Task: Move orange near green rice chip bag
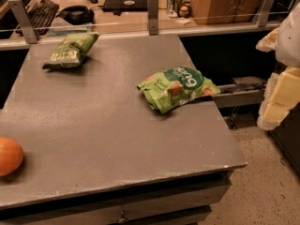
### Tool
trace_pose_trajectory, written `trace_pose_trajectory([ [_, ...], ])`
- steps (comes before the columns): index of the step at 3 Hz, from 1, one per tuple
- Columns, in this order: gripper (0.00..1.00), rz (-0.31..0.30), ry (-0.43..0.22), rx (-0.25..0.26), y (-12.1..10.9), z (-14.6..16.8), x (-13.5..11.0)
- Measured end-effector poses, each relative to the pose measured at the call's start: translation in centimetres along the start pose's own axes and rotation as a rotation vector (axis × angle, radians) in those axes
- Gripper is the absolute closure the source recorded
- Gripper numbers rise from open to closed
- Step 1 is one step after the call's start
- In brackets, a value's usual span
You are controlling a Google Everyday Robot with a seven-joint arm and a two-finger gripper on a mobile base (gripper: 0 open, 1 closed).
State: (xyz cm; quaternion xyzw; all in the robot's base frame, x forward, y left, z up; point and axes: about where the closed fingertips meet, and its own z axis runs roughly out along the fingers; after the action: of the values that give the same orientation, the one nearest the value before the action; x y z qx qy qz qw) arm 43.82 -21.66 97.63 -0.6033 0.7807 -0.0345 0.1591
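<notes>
- Here the green rice chip bag (177,88) lies flat on the grey desk (117,139) at its right edge, with the dark round logo facing up and one corner reaching past the edge
- The orange (9,156) rests on the desk well apart from that bag, far to its left and nearer the camera; it stands free and is partly cut off by the left border of the view
- The tool (280,95) hangs off the desk to the right of the bag, apart from it and roughly level with it in the view; it shows as pale cream and yellowish blocks cut off by the right border, and I cannot tell whether it is wide or narrow
- A smaller olive-green snack bag (70,50) lies beyond and to the left of the bag, near the desk's far left corner
- Behind the bag, past a low rail with metal posts (153,13), a second surface carries a keyboard (43,9), a closed laptop (124,3) and a cardboard box (220,1)
</notes>
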Motion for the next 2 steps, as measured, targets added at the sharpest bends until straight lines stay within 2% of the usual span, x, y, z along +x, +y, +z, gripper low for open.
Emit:
trace_pose_trajectory([
  [1,0.00,0.000,0.000,0.000,0.0,0.0,0.0],
  [2,0.00,-0.046,-0.040,-0.003,0.5,1.9,-3.6],
])
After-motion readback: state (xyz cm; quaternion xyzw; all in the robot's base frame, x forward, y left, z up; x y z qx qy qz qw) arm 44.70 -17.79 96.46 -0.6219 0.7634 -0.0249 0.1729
